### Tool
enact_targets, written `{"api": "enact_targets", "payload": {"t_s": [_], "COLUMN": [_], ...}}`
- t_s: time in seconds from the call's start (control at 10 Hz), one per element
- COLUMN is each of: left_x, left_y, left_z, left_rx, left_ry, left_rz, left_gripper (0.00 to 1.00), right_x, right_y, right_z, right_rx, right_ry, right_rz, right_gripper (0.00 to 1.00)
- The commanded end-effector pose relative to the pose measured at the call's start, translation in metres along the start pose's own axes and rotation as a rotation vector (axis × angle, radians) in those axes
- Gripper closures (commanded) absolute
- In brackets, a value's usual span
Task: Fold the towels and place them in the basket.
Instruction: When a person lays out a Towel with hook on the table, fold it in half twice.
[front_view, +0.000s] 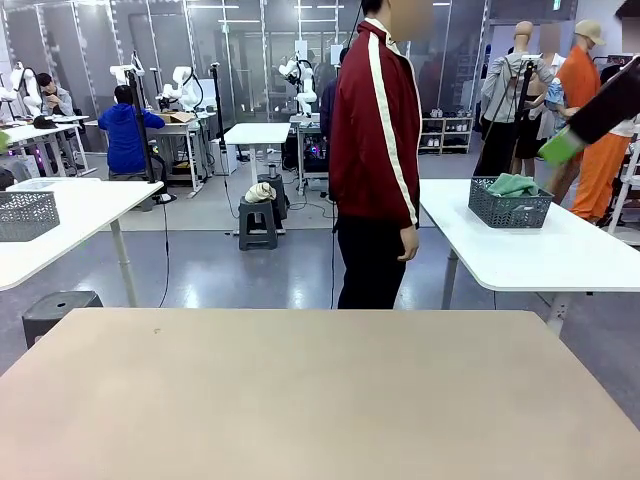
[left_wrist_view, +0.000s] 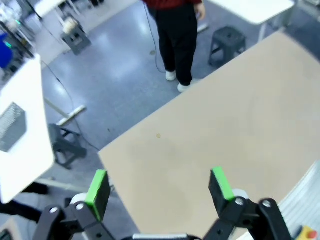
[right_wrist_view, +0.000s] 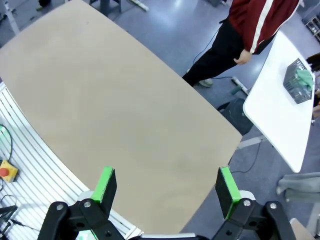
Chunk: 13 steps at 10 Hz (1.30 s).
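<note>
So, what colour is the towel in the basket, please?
Mint green; the towel shows best in front view.

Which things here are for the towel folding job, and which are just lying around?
For the job: green towel, inside the dark basket on the right white table; left hand and right hand, both open above the beige table.

Just lying about: grey basket on the left white table; black stool; far stool with a cloth.

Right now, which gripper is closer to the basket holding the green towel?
Right. The right gripper hangs above the tan table's right side, toward the basket on the white side table. The left gripper hangs over the tan table's left side, farther off.
</note>
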<state>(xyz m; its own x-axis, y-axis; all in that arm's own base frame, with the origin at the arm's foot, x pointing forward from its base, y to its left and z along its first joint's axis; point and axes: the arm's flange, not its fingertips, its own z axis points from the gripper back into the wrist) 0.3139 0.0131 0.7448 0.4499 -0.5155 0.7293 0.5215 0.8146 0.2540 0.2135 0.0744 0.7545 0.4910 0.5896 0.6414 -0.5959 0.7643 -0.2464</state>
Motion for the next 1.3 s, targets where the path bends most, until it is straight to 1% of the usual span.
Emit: {"api": "enact_targets", "payload": {"t_s": [0.0, 0.1, 0.3, 0.5, 0.6, 0.8, 1.0, 1.2], "left_x": [0.021, 0.029, 0.035, 0.041, 0.044, 0.050, 0.058, 0.066], "left_y": [0.009, 0.009, 0.010, 0.000, -0.008, -0.026, -0.043, -0.054], "left_z": [0.039, 0.063, 0.095, 0.123, 0.130, 0.128, 0.125, 0.123], "left_rx": [-0.037, -0.071, -0.110, -0.134, -0.154, -0.181, -0.159, -0.153], "left_ry": [0.031, 0.033, 0.025, 0.014, 0.014, 0.030, 0.040, 0.047], "left_rz": [-0.058, -0.071, -0.075, -0.111, -0.124, -0.155, -0.176, -0.183], "left_gripper": [0.00, 0.00, 0.00, 0.00, 0.00, 0.00, 0.00, 0.00], "right_x": [0.003, 0.003, 0.006, 0.008, 0.008, 0.009, 0.014, 0.018], "right_y": [-0.008, -0.006, -0.003, 0.006, 0.008, 0.011, 0.013, 0.012], "right_z": [0.026, 0.042, 0.070, 0.097, 0.105, 0.117, 0.131, 0.136], "right_rx": [0.003, 0.009, -0.002, 0.013, 0.017, 0.025, 0.020, 0.021], "right_ry": [0.012, 0.019, 0.009, -0.003, 0.006, 0.023, 0.020, 0.022], "right_rz": [0.029, 0.034, 0.060, 0.088, 0.102, 0.102, 0.098, 0.097], "right_gripper": [0.00, 0.00, 0.00, 0.00, 0.00, 0.00, 0.00, 0.00]}}
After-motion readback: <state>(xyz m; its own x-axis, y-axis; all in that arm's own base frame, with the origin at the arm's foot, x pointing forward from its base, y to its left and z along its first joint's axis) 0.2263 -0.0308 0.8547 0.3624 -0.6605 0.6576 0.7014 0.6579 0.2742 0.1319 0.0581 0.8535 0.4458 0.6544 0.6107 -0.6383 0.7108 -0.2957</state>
